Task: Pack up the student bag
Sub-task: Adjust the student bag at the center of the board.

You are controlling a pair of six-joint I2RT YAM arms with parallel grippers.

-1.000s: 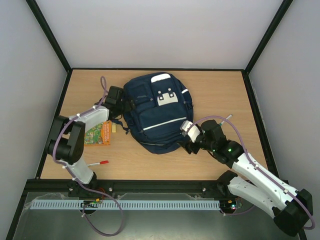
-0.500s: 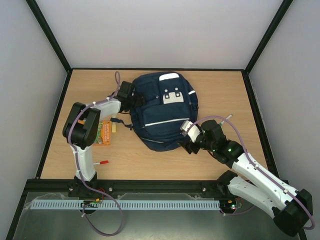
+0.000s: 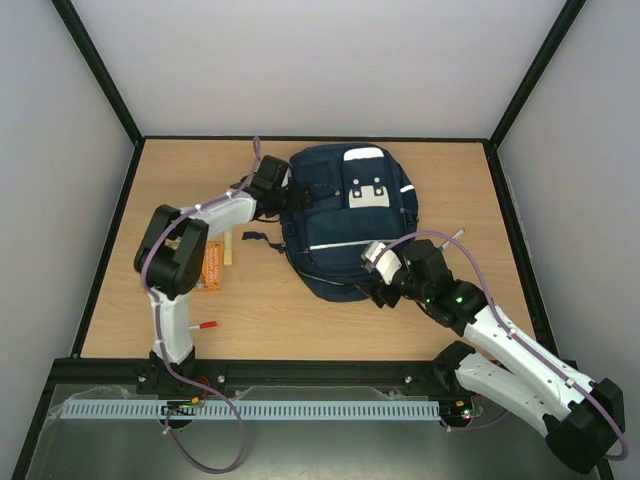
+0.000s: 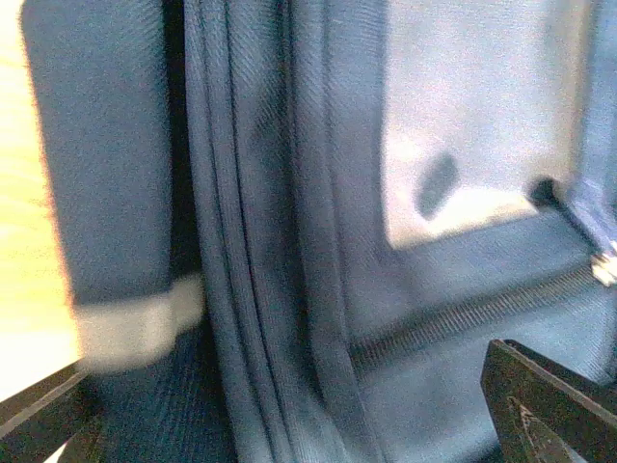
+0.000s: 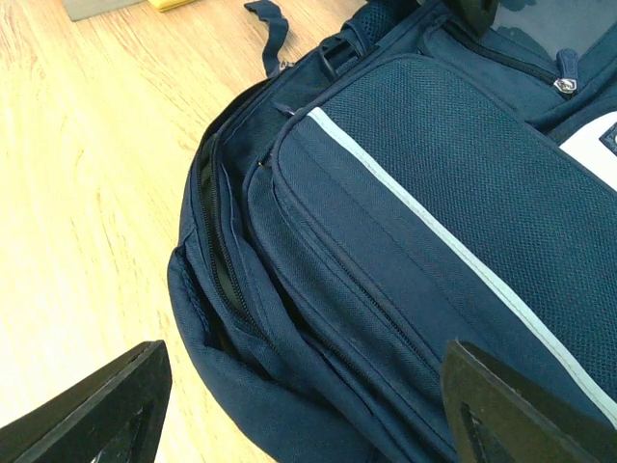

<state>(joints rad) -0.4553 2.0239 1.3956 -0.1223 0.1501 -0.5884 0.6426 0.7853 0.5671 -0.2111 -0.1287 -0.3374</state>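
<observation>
Top external: left gripper [image 3: 282, 193], jaws wide, at ten o'clock of student bag [image 3: 340, 225]; right gripper [image 3: 368, 292], wide too, at six. Positioning, I judge; next needs the zip [image 5: 220, 253] found.

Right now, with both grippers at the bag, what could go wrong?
1. The left gripper is pressed into the student bag. Its wrist view shows only blurred fabric, so it may shove the bag rather than grasp anything.
2. The right gripper, open at the bag's near edge, could snag fabric folds beside the zip gap.
3. The orange booklet lies right by the left arm and might get swept.
</observation>
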